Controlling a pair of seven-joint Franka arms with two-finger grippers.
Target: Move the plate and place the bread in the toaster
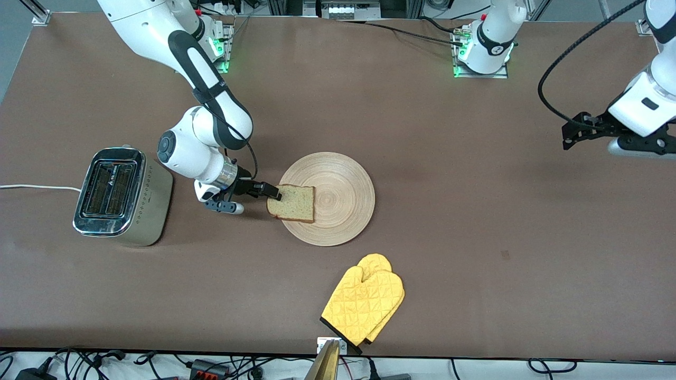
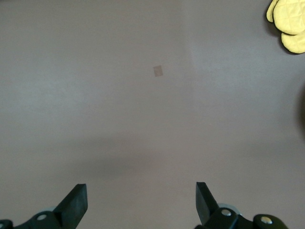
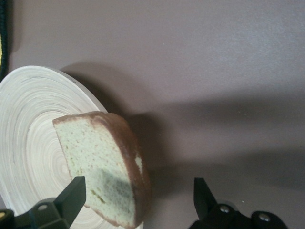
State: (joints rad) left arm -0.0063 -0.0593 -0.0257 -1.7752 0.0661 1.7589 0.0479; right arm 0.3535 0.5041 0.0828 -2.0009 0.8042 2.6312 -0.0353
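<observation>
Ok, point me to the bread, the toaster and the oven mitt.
bread (image 1: 293, 203), front view, middle of the crumb.
toaster (image 1: 110, 189), front view, chrome top between slots.
oven mitt (image 1: 363, 302), front view, quilted palm.

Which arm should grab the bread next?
Right. Its pincer is open at the bread's edge on the plate, and the toaster is at its end. The left pincer waits, open, over bare table.

Yellow oven mitt on table

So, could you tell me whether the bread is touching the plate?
Touching. In the right wrist view, the bread lies on the plate with its crust end overhanging the rim.
</observation>
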